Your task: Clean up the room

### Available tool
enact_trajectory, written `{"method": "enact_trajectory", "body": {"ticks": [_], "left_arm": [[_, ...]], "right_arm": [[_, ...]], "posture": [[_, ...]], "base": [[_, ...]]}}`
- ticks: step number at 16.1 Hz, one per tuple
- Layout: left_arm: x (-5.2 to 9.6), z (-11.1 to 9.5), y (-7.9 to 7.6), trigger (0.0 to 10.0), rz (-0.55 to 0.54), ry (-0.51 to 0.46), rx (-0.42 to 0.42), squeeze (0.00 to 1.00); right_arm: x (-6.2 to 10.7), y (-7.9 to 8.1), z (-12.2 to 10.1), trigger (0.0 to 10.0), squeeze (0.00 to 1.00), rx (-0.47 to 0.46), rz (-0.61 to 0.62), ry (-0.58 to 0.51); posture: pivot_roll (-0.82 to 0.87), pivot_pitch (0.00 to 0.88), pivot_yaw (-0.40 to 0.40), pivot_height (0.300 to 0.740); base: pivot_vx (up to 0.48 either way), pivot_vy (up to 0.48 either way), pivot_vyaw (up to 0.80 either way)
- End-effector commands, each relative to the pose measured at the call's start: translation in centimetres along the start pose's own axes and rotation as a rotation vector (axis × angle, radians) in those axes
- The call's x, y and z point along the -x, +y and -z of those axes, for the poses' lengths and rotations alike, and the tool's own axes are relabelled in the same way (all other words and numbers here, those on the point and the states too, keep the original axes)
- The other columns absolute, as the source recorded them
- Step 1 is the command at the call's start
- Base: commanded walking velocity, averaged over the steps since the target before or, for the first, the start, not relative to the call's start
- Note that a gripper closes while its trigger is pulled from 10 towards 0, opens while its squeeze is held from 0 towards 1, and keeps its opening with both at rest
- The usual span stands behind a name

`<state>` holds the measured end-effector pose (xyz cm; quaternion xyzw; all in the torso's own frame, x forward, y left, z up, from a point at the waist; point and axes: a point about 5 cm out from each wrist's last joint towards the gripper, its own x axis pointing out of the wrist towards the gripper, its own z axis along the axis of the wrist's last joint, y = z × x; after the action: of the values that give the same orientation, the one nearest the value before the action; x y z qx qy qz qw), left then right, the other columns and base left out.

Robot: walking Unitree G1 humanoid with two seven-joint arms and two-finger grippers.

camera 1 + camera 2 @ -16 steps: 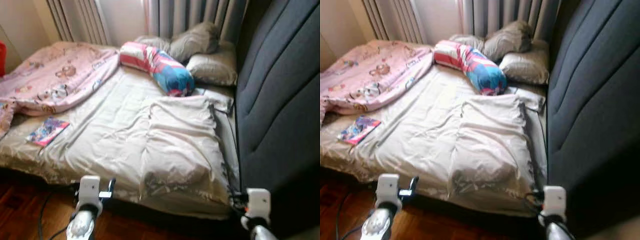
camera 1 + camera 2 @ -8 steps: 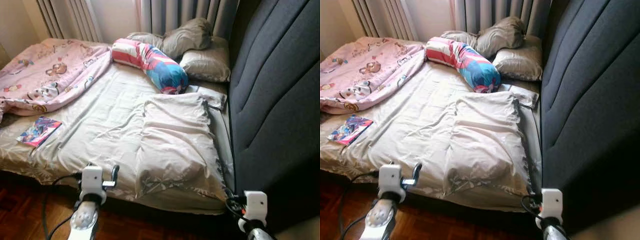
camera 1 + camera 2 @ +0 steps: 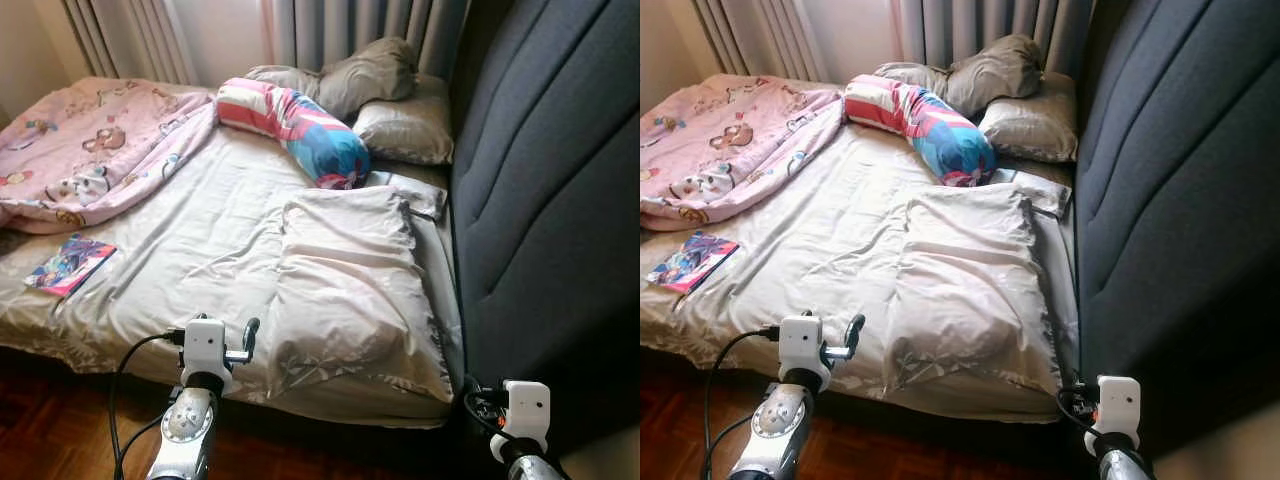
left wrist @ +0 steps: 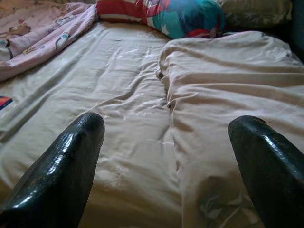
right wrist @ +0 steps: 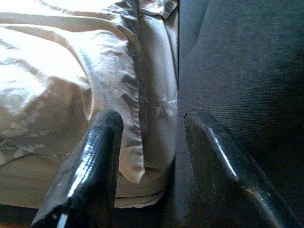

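at nine o'clock, a thin book (image 3: 70,265) flat on the beige sheet (image 3: 190,250): light, stiff, easiest pinched at an edge. at ten, a pink quilt (image 3: 95,145): soft, bulky, best gathered by a hem. at seven to eight, left gripper (image 4: 166,156) spread wide, empty, before a limp beige pillow (image 3: 350,290). at five, right gripper (image 5: 152,156) parted, empty.

We are looking across the bed (image 3: 190,250), taking its big pillow (image 3: 350,290) as our mark. Left of the pillow, bare sheet is lying open as far as the book (image 3: 68,265) and pink blanket (image 3: 90,150). Beyond the pillow, a striped bolster (image 3: 300,125) and grey pillows (image 3: 400,125) are blocking the way. Right of it, the dark headboard (image 3: 550,200) is leaving just a narrow gap.
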<state>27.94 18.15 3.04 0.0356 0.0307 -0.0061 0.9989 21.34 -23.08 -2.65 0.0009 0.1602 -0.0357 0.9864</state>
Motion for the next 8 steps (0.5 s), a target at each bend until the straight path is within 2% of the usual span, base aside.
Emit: {"method": "enact_trajectory", "body": {"ticks": [1,4,7,8], "left_arm": [[0.27,0.24,-0.01,10.0,0.011,0.012,-0.004,0.00],[0.14,-0.19,0.53,10.0,0.015,-0.002,-0.014,0.00],[0.24,0.19,0.69,10.0,0.016,0.026,0.015,0.00],[0.21,0.16,0.64,10.0,0.033,0.030,0.009,0.00]], "right_arm": [[0.05,-0.17,0.17,10.0,0.00,-0.006,0.021,0.015],[-0.11,0.19,0.08,10.0,0.00,-0.025,0.031,0.007],[-0.20,0.45,0.24,10.0,0.00,-0.057,0.080,0.009],[-0.29,0.49,0.06,10.0,0.00,-0.074,0.103,-0.005]], "posture": [[-0.02,0.026,-0.026,0.740],[-0.02,0.056,-0.015,0.740],[-0.04,0.059,0.043,0.740],[-0.04,0.059,0.057,0.740]], "base": [[0.000,0.000,0.00],[0.000,0.000,0.00],[0.000,0.000,0.00],[0.000,0.292,0.00]]}}
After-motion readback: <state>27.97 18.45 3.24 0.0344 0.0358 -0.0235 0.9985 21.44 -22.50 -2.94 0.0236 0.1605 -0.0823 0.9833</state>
